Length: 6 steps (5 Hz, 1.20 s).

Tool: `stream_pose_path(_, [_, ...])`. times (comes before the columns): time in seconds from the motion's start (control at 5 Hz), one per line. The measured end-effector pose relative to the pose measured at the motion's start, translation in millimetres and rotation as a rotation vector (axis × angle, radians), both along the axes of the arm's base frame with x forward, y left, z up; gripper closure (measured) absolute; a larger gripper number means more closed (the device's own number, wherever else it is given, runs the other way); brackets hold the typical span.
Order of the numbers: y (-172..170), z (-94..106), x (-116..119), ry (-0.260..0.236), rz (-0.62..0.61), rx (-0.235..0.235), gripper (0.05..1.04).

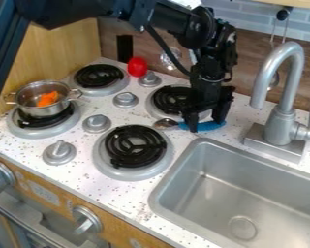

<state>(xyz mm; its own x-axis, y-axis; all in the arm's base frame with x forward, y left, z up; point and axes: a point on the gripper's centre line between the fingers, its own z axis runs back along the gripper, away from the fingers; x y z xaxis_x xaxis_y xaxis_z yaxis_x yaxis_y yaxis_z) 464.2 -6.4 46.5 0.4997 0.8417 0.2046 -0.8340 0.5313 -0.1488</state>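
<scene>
The blue-handled spoon (210,126) lies just behind the back-left corner of the sink (228,193), on a narrow strip of countertop (138,193). The gripper (207,124) straddles its handle, fingers apart; contact is unclear. The faucet (284,116) rises behind the sink.

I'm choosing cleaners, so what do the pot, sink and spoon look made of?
Pot: probably stainless steel, polished, from its bright silvery reflections. Sink: likely stainless steel too, satin, given its soft grey sheen. Spoon: shiny metal bowl; the smooth, evenly blue handle could be plastic or silicone.
</scene>
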Motion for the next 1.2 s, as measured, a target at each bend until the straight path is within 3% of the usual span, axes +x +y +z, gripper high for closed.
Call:
stream_pose_path(0.2, [-1,-15.8,-3,0.031,0.001,-0.007,0.082])
stream_pose_path(0.6, [5,-14.3,-11,0.032,0.162,-0.082,0.083])
stream_pose_path(1.0, [1,9.1,-4,-0.038,0.204,-0.161,0.083])
stream_pose_path(1.2, [4,35.7,2,-0.120,0.259,-0.165,0.083])
